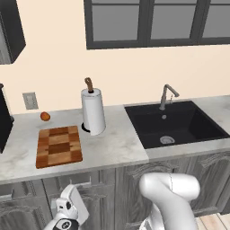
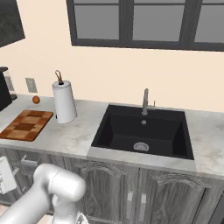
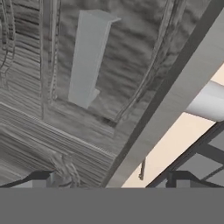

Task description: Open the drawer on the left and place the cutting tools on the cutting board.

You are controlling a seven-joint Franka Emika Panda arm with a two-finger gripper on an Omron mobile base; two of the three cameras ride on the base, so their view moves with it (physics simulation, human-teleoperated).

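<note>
The drawer [image 3: 109, 65] takes up most of the hand view: a dark-grey wood-grain front with a short pale bar handle [image 3: 89, 57], and it looks shut. My gripper [image 3: 109, 181] is open, its two dark tips wide apart just short of the front, the handle ahead of them and nothing between them. In the left base view my hand [image 1: 68, 209] hangs low, in front of the cabinets under the counter. The chequered wooden cutting board [image 1: 58, 146] [image 2: 26, 124] lies bare on the counter above. The cutting tools are hidden.
A paper-towel roll [image 1: 93, 112] [image 2: 64, 103] stands right of the board. A small orange fruit [image 1: 45, 116] lies behind it by the wall. A black sink [image 1: 175, 123] [image 2: 142, 131] with a faucet [image 1: 167, 95] is further right. A black appliance [image 1: 3, 121] stands at the far left.
</note>
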